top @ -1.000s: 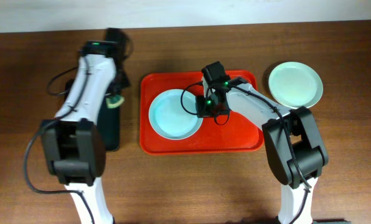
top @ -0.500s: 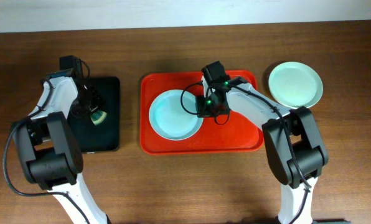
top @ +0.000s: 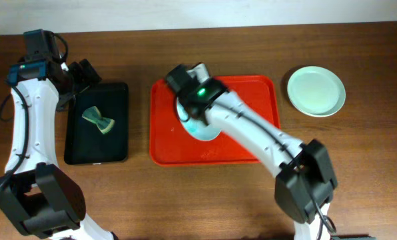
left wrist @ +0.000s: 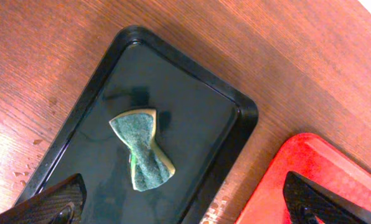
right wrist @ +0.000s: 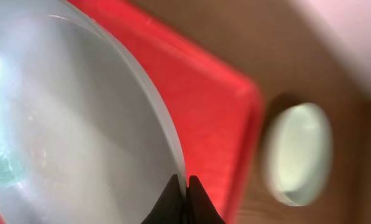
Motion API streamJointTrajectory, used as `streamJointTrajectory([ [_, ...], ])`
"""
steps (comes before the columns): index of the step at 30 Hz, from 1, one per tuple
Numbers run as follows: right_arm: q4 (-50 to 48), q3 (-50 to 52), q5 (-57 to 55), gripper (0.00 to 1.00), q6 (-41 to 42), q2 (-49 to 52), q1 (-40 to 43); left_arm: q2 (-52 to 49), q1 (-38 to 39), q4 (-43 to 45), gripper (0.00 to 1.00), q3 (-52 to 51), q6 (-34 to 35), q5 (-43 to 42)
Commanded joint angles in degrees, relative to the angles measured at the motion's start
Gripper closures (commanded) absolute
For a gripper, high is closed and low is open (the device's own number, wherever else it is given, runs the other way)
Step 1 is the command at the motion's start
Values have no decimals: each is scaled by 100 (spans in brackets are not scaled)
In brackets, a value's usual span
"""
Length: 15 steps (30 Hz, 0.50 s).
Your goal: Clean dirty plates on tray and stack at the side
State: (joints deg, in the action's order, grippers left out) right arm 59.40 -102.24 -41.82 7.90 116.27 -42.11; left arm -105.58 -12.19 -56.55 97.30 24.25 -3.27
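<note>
My right gripper is shut on the rim of a pale blue plate, which it holds tilted over the red tray. A teal smear shows on the plate's left part in the right wrist view. From overhead the plate is half hidden under my right arm. A pale mint plate lies on the table to the right of the tray. At the far left, beside a black tray, my left gripper is open and holds nothing.
A green sponge, pinched like a bow, lies in the middle of the black tray. That tray stands left of the red tray with a strip of wooden table between them.
My left gripper opened, left the sponge on the black tray and drew back to the far left. My right arm rose over the red tray and tipped the blue plate up.
</note>
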Motion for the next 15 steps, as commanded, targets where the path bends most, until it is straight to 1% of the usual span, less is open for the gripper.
streamJointTrajectory([
  [1,-57,-166,-3716,96,-1213,-186,-820,-20,-24,-13,1,20,-35,-83],
  [2,-203,-166,-4299,96,-1676,-186,-1069,-20,-24,-13,1,20,-35,-85],
  [4,-551,-166,-4942,96,-2586,-186,-1390,-20,-24,-13,1,20,-35,-85],
  [7,-654,-166,-4942,96,-3565,-186,-1565,-20,-24,-13,1,20,-35,-85],
  [8,-682,-166,-4929,96,-3536,-186,-1561,-20,-24,-13,1,20,-35,-85],
  [12,-688,-164,-4428,96,-2728,-186,-1355,-20,-24,-13,1,20,-35,-85],
  [14,-662,-164,-3447,96,-1971,-186,-1003,-20,-24,-13,1,20,-35,-85],
  [15,-621,-164,-2188,96,-1650,-186,-732,-20,-24,-13,1,20,-35,-83],
])
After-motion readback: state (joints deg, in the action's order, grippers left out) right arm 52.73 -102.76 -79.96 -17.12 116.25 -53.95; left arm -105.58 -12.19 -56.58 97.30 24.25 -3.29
